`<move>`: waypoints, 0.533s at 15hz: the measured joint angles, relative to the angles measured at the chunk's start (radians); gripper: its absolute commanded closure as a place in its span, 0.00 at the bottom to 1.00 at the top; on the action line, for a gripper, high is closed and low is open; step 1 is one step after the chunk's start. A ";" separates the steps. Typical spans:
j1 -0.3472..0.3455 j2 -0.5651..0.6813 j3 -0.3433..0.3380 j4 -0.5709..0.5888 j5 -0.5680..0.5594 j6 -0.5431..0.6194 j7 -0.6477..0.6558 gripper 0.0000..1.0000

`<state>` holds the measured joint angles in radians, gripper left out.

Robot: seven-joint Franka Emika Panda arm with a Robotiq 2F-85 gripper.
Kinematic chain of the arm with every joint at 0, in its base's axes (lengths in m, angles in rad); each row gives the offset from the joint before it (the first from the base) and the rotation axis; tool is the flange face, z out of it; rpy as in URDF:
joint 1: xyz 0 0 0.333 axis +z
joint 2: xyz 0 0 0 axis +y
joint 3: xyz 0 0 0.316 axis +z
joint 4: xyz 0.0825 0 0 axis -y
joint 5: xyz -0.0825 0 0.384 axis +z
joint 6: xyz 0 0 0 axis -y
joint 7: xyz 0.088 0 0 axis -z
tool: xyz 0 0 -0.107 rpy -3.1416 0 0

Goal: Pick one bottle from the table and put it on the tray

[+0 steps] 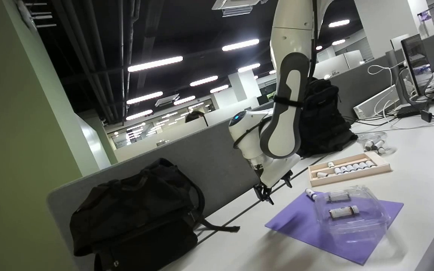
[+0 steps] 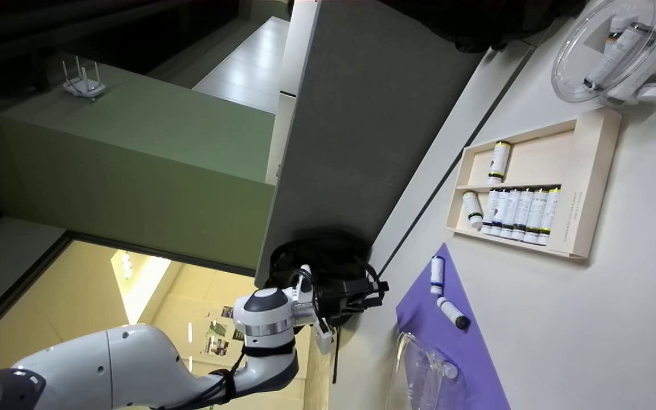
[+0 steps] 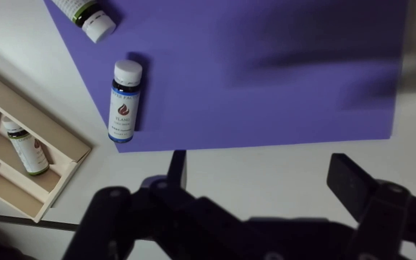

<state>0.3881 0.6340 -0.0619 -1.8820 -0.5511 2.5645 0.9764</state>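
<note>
A small white-capped bottle with blue bands (image 3: 124, 104) lies on the purple mat near its corner. It also shows in both exterior views (image 1: 310, 194) (image 2: 437, 273). A green-banded bottle (image 3: 79, 11) lies beside it, partly cut off in the wrist view. The tan wooden tray (image 2: 590, 182) stands on the white table (image 2: 635, 319) beyond the mat and holds several bottles in its compartments; its corner shows in the wrist view (image 3: 42, 112). My gripper (image 3: 258, 155) is open and empty, above the table by the mat's edge, with the blue-banded bottle left of its fingers in the wrist view.
A clear plastic box (image 1: 367, 226) stands on the purple mat (image 1: 296, 226) with a bottle (image 1: 343, 212) showing through it. A round clear container (image 2: 561, 68) with bottles stands past the tray. Black backpacks (image 1: 138, 210) lean at the grey partition (image 1: 224, 162).
</note>
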 measured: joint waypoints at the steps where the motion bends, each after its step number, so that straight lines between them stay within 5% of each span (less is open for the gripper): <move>1: 0.000 0.000 -0.002 -0.002 0.024 0.000 0.005 0.00; 4: 0.011 -0.013 -0.038 -0.032 0.076 0.028 0.064 0.00; 8: 0.076 -0.068 -0.174 -0.175 0.034 0.188 0.265 0.00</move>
<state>0.4639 0.5659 -0.2355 -2.0565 -0.5169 2.7525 1.2412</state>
